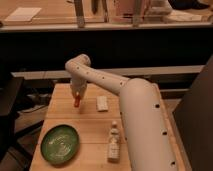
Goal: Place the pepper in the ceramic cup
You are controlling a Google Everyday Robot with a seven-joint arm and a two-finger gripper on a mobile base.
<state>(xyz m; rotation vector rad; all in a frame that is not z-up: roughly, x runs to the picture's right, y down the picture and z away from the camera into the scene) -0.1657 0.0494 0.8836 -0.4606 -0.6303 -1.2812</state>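
My gripper point(76, 96) hangs over the far left part of the wooden table point(92, 125), pointing down from the white arm that reaches in from the right. It is shut on the pepper point(77, 103), a small red-orange piece sticking out below the fingers, well above the tabletop. The ceramic cup is hidden or out of view.
A flat white rectangular block point(102, 103) lies just right of the gripper. A green plate point(60, 144) sits at the front left. A pale labelled bottle point(114, 142) stands at the front middle beside the arm's thick lower link. Dark counter and shelf lie behind the table.
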